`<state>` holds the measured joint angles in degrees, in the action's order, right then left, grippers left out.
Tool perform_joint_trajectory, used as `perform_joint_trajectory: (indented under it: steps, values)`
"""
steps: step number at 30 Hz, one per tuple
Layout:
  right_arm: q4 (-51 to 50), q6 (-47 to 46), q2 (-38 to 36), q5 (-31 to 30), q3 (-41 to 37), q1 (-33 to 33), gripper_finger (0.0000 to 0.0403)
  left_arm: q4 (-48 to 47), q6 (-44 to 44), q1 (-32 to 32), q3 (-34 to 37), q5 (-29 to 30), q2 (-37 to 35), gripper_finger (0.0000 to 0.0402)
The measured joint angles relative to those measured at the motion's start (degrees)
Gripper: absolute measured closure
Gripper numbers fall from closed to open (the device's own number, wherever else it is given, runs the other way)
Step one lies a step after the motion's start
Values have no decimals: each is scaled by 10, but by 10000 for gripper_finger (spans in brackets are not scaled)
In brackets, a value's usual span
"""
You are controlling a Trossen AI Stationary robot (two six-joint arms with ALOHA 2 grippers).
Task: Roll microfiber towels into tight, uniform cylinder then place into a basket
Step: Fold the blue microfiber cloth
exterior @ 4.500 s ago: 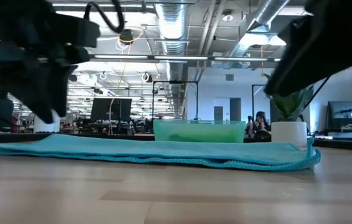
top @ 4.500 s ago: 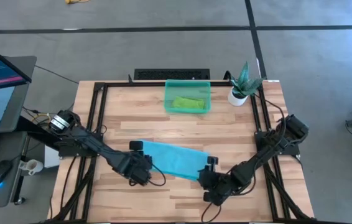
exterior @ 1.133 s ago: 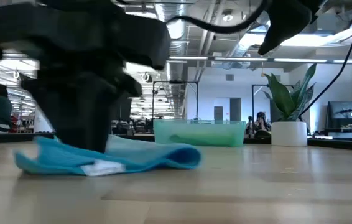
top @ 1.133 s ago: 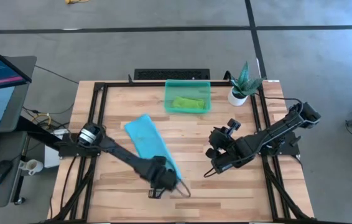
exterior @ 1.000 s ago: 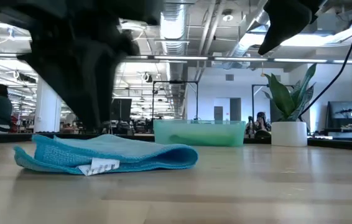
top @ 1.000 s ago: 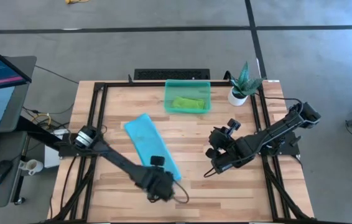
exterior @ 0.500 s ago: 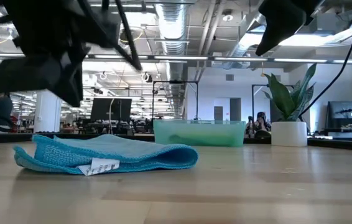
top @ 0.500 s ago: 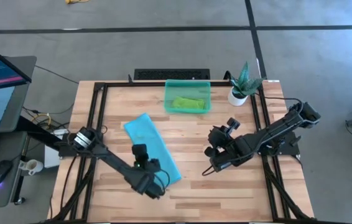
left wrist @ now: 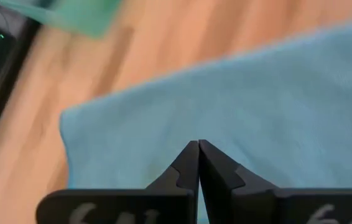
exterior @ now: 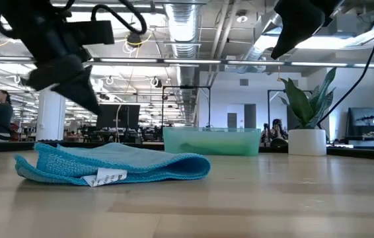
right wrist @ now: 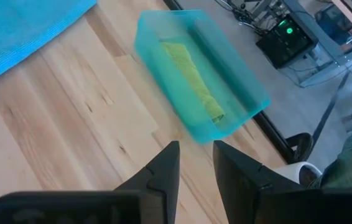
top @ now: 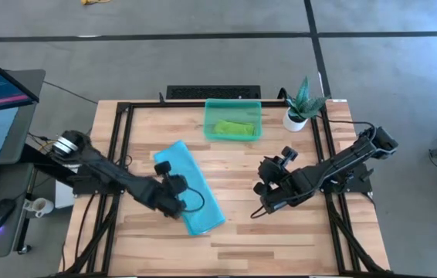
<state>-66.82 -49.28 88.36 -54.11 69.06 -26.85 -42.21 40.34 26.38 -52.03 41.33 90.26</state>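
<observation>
**Blue towel lies folded and unrolled; green one sits in the basket**

The left gripper [top: 171,188] hangs above the middle of the blue towel [top: 190,188] with its fingers [left wrist: 188,167] pressed together and nothing between them; the left wrist view shows the closed tips over bare cloth. The right gripper [top: 269,188] waits well apart on the table's right side, lifted clear, its fingers [right wrist: 164,167] standing partly apart and holding nothing.

The blue towel lies as a long folded strip on the table [top: 280,239], running diagonally from the near middle toward the far left. From the low view it shows as a loose, doubled layer with a rounded fold at one end [exterior: 197,165], so it looks soft, light and limp. It would likely sag and slide on the smooth wood if pulled rather than keep its shape. A tight roll probably calls for pinching a short end or corner edge, where the layers are thin enough to catch, while the other gripper pins the cloth. The terry surface looks grippy rather than slick.

The green towel [top: 234,127] already lies in the basket [top: 209,122] at the table's far edge, beside a potted plant [top: 299,106].

A small white tag [exterior: 105,176] hangs from the blue towel's near edge; it carries print, but too small to read. No other label or brand can be read on the task's things.
</observation>
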Motion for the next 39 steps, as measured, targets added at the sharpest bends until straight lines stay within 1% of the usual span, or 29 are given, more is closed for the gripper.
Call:
perform_joint_trajectory:
  steps: [3,5,8,11,16,18,22,24,26,28,34,36,39]
  values:
    - [1,0,0,0,0,0,284,92,-14,-24,50,28,-42,398]
    - [1,1,0,0,0,0,284,138,-24,-43,72,30,-57,398]
    - [2,2,0,0,0,0,284,196,-34,-72,95,30,-60,398]
    - [2,2,0,0,0,0,284,232,-44,-99,104,31,-51,397]
    - [1,3,0,0,0,0,284,241,-18,-133,104,26,-38,397]
    - [1,3,0,0,0,0,284,226,-9,-141,105,21,-38,397]
    - [0,3,0,0,0,0,284,220,24,-160,105,-31,-17,397]
    - [1,3,0,0,0,0,284,234,30,-169,104,-59,2,397]
    - [5,9,0,0,0,2,284,235,29,-177,104,-79,18,397]
    - [8,15,0,0,0,4,284,249,28,-185,104,-84,34,397]
    - [14,18,0,0,0,12,284,255,30,-199,102,-105,46,397]
    - [14,18,0,0,0,16,284,275,14,-203,102,-122,56,397]
    - [16,18,0,0,0,20,284,308,-33,-204,101,-135,72,397]
